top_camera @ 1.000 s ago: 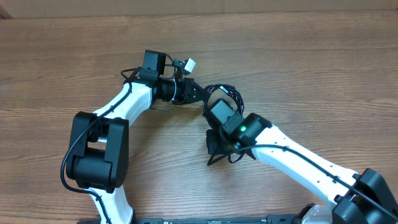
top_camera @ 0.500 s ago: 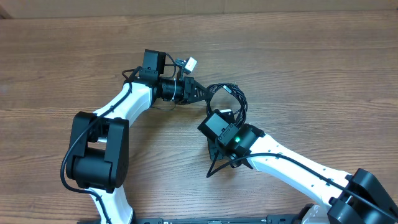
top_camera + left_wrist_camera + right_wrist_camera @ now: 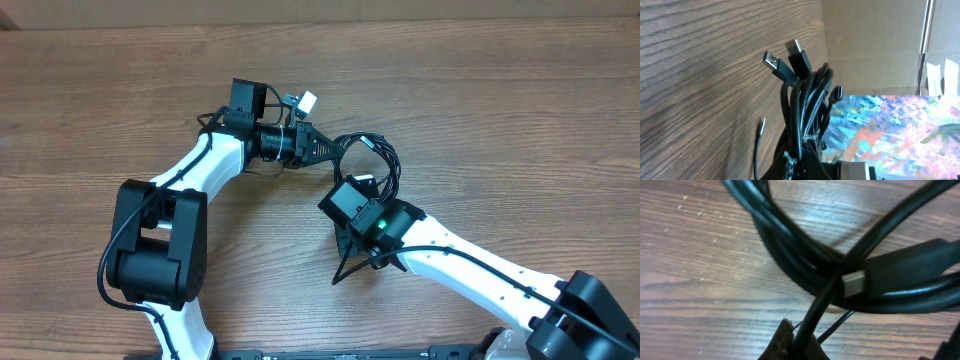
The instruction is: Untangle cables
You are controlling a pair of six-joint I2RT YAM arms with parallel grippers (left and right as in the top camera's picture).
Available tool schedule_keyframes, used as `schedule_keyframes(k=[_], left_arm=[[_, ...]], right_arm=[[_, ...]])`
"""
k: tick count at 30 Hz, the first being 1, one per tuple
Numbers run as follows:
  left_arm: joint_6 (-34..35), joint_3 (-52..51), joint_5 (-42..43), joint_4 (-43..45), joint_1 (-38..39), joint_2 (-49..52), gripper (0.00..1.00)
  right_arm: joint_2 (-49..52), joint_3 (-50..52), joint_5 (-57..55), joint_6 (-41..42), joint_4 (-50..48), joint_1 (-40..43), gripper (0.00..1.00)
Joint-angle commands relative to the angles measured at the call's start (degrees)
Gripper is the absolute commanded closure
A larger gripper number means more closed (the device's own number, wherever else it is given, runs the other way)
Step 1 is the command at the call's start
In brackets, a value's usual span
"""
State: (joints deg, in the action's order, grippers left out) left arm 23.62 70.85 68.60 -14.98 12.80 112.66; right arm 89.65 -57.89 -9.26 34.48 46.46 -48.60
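So the cables (image 3: 378, 160) are found bunched in loose black loops near the middle of the table (image 3: 520, 90), right between the two arms. The left gripper (image 3: 325, 150) is clamped tight on one side of the bundle. In its wrist view several strands are squeezed together in its jaws, and the rest is fanned out away from them. Two USB plugs (image 3: 787, 60) are seen poking out at the far end, with a smaller plug (image 3: 837, 93) tucked just beside the loops.

The right gripper (image 3: 797, 347) is closed as well. From above it's mostly hidden under its own camera housing, pressed up against the near side of the loops. In its wrist view a single strand is seen pinched right at the tips, crossing over the thicker curve of the bundle. A flat plug (image 3: 900, 272) is laid across that same curve. Whether the loops are resting on the wood or held just off it can't really be told.
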Motion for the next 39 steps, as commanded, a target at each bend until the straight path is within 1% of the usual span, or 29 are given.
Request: schedule_keyframes(k=[1,4,9,12,18,21,23,27,33,39], left_arm=[[-4.24,0.13,1.42,0.50,0.35,0.59,0.96],[-9.99,0.13,1.53,0.50,0.35,0.59,0.96],[-14.80,0.13,1.84,0.46,0.35,0.59,0.96],[-17.11,0.13,3.96,0.46,0.35,0.59,0.96],[-22.43,0.13,11.69,0.50,0.35,0.59,0.96],[-22.43,0.13,14.56,0.68,0.35,0.59,0.96],[-22.43,0.13,16.24,0.94,0.35,0.59,0.96],[-22.38,0.13,16.61,0.98,0.35,0.59,0.96],[-22.36,0.13,19.06,1.57,0.35,0.59,0.96],[-22.36,0.13,19.34,1.79,0.35,0.59,0.96]], right_arm=[[-0.96,-5.07,6.01,1.11,0.28,1.07,0.96],[-2.10,-9.77,10.16,2.21,1.27,3.72,0.96],[-2.67,-14.32,18.08,2.82,1.25,9.40,0.96],[-2.64,-14.58,18.34,5.05,1.05,13.00,0.96],[-2.40,-14.51,16.83,7.54,-0.55,19.67,0.96],[-1.73,-14.47,12.90,7.54,-1.36,20.65,0.96],[-0.74,-14.45,12.33,7.52,-1.81,20.70,0.96],[2.05,-14.27,11.96,7.52,-1.84,19.34,0.96],[7.04,-14.08,6.78,7.54,-3.98,17.90,0.96],[10.19,-14.08,6.36,7.50,-6.14,17.92,0.92]])
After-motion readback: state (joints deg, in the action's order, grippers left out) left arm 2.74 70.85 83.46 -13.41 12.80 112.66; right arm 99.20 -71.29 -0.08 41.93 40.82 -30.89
